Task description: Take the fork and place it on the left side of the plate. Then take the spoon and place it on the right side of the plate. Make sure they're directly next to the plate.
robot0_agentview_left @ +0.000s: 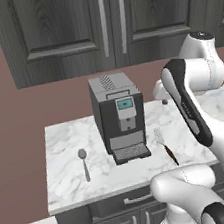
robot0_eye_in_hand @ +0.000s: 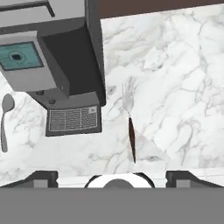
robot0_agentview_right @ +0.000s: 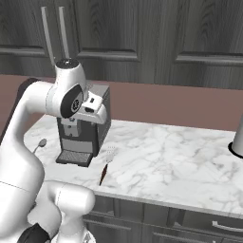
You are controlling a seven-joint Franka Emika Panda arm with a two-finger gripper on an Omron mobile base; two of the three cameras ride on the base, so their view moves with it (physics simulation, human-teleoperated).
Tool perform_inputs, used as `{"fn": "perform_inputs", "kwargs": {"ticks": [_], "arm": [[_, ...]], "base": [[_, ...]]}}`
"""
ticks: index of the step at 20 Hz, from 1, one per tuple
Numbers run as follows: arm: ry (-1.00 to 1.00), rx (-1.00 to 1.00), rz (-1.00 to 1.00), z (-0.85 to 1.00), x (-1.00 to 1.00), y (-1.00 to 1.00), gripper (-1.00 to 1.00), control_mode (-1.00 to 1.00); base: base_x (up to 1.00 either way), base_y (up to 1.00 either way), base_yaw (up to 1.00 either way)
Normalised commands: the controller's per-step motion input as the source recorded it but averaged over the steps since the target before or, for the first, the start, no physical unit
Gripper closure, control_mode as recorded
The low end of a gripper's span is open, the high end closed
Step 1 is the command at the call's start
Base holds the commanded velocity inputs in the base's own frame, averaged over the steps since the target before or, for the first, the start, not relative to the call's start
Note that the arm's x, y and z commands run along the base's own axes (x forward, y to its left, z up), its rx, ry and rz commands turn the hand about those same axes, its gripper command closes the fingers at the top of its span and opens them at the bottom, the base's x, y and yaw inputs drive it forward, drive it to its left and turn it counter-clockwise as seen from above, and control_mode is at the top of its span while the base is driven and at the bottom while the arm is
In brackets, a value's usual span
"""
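Observation:
The fork (robot0_agentview_left: 165,147) (robot0_agentview_right: 106,166) (robot0_eye_in_hand: 130,127) lies flat on the marble counter just right of the coffee machine, its pale tines pointing toward the wall and its dark handle toward the front edge. Left of the machine lies the all-grey spoon (robot0_agentview_left: 84,162) (robot0_agentview_right: 39,144) (robot0_eye_in_hand: 5,120). My gripper (robot0_eye_in_hand: 113,177) (robot0_agentview_right: 93,108) hangs high above the counter, over the fork's handle end, open with nothing between its fingertips (robot0_eye_in_hand: 43,177). The plate is out of view.
A dark grey coffee machine (robot0_agentview_left: 118,115) (robot0_agentview_right: 85,137) (robot0_eye_in_hand: 52,65) stands on the counter (robot0_agentview_left: 74,185) between spoon and fork. Bare marble stretches to the right of the fork (robot0_agentview_right: 175,156). Dark cabinets hang above. A silver-grey object (robot0_agentview_right: 237,140) sits at the far right.

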Motion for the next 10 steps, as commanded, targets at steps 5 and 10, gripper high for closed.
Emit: {"fn": "perform_inputs", "kwargs": {"ticks": [5,10], "arm": [[0.13,0.02,-0.03,-0.46,-0.27,-0.28,-1.00,-1.00],[0.08,0.00,-0.07,-0.59,-0.06,-0.16,-1.00,-1.00]], "base": [[0.00,0.00,0.00],[0.00,0.00,0.00]]}}
